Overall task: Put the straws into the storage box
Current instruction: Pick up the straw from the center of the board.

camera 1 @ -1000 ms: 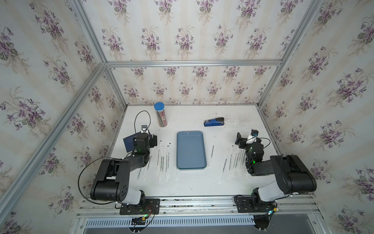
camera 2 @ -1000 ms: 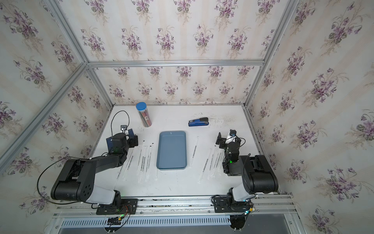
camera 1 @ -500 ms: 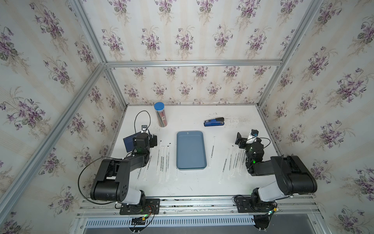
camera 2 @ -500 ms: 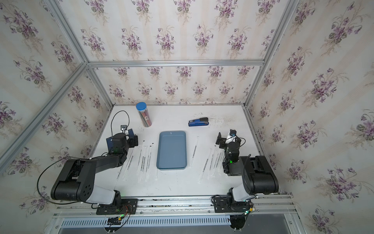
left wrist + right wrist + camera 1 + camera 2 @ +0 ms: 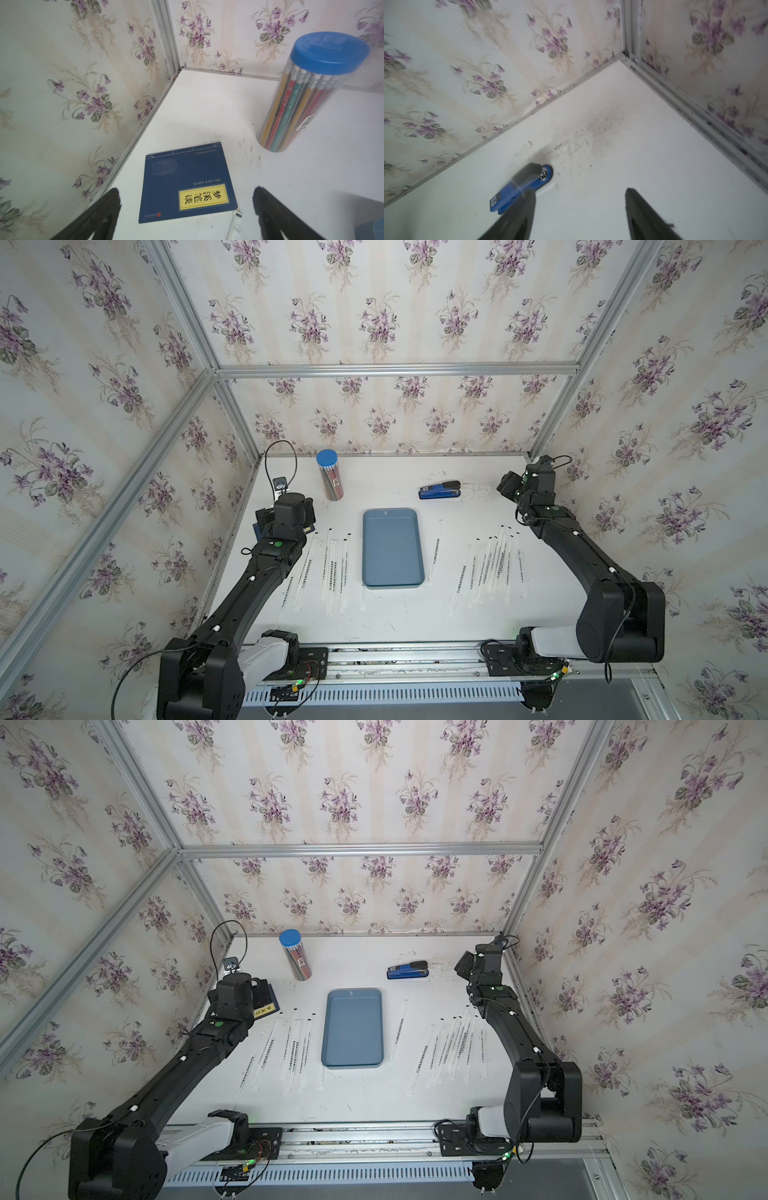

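Observation:
The storage box (image 5: 392, 547) is a shallow grey-blue tray lying empty mid-table. Several straws (image 5: 336, 568) lie in a row to its left. More straws (image 5: 494, 564) lie to its right, with a single straw (image 5: 435, 549) close beside the box. My left gripper (image 5: 187, 199) hangs open above a navy notebook (image 5: 185, 180), and one straw end (image 5: 235, 222) shows near it. My right gripper (image 5: 580, 195) is raised near the back right corner, clear of the straws. Its jaws stand apart with nothing between them.
A clear tube of coloured pencils with a blue cap (image 5: 330, 477) stands at the back left. A blue stapler (image 5: 439, 490) lies at the back, near my right gripper (image 5: 507, 489). Floral walls with metal rails enclose the left, back and right sides.
Both arms have unfolded and risen from their folded pose. The right gripper has moved up and back toward the right corner, away from the right-hand straws.

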Controlling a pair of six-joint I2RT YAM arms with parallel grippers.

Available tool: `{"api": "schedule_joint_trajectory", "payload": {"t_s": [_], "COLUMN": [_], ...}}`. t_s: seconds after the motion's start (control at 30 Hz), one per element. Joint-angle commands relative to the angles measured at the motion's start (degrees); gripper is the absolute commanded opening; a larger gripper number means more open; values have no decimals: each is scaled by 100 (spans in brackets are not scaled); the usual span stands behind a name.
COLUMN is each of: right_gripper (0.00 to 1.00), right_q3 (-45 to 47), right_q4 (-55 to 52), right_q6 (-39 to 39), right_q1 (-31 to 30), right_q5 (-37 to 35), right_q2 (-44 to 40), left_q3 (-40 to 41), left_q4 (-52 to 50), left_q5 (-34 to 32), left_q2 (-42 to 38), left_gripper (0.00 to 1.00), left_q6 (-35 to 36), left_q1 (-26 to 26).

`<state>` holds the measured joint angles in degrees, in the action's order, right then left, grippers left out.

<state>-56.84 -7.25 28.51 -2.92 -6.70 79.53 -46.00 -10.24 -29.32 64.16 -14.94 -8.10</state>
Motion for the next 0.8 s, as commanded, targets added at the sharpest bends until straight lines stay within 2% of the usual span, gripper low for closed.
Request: {"api": "schedule_joint_trajectory", "payload": {"t_s": [0.0,0.03,0.1,0.2,0.3,0.33,0.4,0.53,0.63,0.77], "right_gripper": [59,59,56,39,33,33,33,34,28,26], "right_q3": [-158,-202,-337,-385,-404,-376,-380,-454,-492,-604], "right_q4": [-1114,-1238,-1513,-1626,-1634,-1568,-1527,-1539,-1543,-1679], "right_q6": [615,705,996,1377,1600,1626,1687,1663,1626,1564], "right_q1": [-687,-990,-1543,-2128,-2546,-2632,-2737,-2749,-2748,-3028], "right_q5": [231,9,-307,-265,-288,-231,-66,177,273,252], "right_q2": [-112,-109,41,447,872,977,1247,1732,1956,2208], "left_q3": [-615,-783,-981,-1057,-1021,-1009,-940,-853,-845,-903], "left_q4": [-2193,-2359,-2260,-1989,-1804,-1775,-1668,-1510,-1430,-1400], "left_q5": [-209,108,1170,2300,3432,3627,3806,3538,3611,3599], "left_q2": [56,78,42,-90,-59,-23,88,382,593,769], "left_gripper": [100,100,100,99,100,100,100,100,99,99], "left_q6": [-1246,-1289,-851,-354,-380,-472,-524,-386,-509,-502], "left_q1": [201,334,648,667,585,494,32,-1079,-1344,-1483]}}
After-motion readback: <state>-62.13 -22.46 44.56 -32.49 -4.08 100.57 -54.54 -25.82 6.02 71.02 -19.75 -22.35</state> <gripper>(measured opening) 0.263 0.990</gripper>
